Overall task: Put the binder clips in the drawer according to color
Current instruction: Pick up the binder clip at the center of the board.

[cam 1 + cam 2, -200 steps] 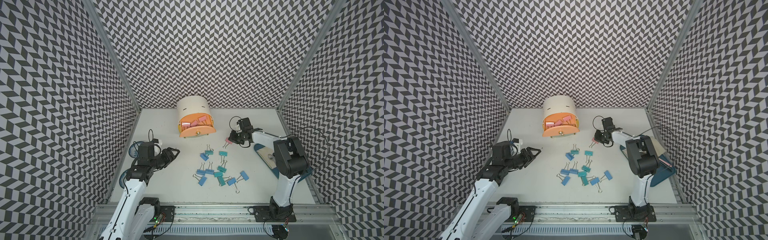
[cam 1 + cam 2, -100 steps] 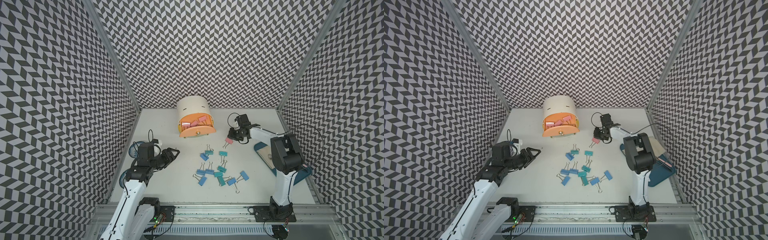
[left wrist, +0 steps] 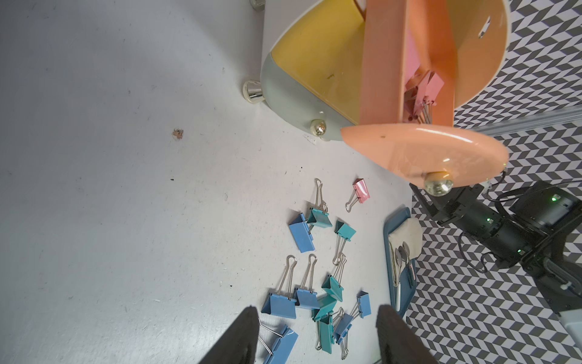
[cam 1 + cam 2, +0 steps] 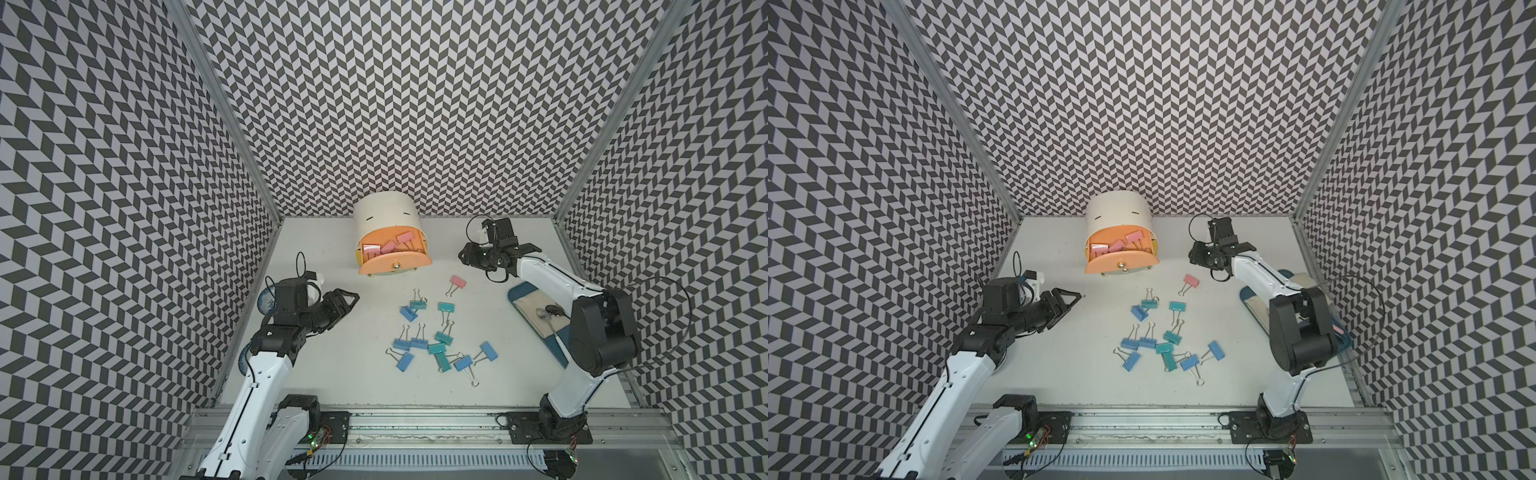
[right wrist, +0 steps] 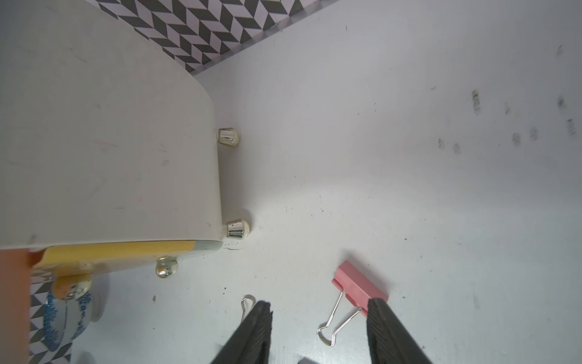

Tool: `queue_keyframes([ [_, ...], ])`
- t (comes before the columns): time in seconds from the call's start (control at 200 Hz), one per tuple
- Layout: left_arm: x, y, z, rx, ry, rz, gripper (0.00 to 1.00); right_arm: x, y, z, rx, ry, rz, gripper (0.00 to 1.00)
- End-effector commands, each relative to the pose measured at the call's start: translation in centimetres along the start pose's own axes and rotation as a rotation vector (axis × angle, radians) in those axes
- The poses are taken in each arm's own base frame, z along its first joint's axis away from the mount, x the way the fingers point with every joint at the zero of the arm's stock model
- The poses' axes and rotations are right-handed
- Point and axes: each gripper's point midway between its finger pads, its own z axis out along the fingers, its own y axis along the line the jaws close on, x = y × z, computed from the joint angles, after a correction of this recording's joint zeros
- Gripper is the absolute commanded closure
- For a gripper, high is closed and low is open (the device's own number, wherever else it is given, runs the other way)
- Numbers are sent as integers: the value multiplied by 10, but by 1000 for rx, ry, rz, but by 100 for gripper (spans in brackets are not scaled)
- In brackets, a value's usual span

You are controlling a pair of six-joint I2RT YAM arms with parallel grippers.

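One small pink binder clip with silver wire handles (image 4: 458,281) is seen lying flat on white table (image 4: 332,374), between pulled-out peach top drawer (image 4: 395,266) of small white round-topped cabinet (image 4: 386,212) and right gripper (image 4: 464,258). Fingers (image 5: 258,327) of right gripper are spread apart, nothing is gripped; clip is found on table well below them. Several pink clips (image 4: 388,248) are kept inside peach top drawer. Loose group of blue and teal clips (image 4: 436,348) is scattered at table middle. Left gripper (image 4: 351,298) is held open and empty, well apart from group.
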Motion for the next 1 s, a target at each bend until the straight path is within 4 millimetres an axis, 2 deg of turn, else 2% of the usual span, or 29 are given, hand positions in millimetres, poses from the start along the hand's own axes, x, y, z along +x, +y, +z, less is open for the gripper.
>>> queue_keyframes([
  [0.0, -15, -14, -4, 34, -48, 40, 36, 4, -17, -4, 98, -16, 53, 44],
  [0.11, -16, -16, -4, 45, -51, 38, 36, 6, -25, 2, 144, 8, 107, 44],
  [0.2, -16, -17, -5, 52, -59, 37, 36, 10, -28, 9, 167, 28, 132, 39],
  [0.471, -15, -16, -6, 63, -73, 37, 36, 24, -19, 36, 185, 107, 121, 27],
  [0.736, -16, -17, -5, 70, -73, 42, 36, 45, -25, 62, 257, 169, 92, 26],
  [0.996, -19, -19, -5, 72, -79, 53, 36, 58, -29, 73, 303, 194, 84, 25],
])
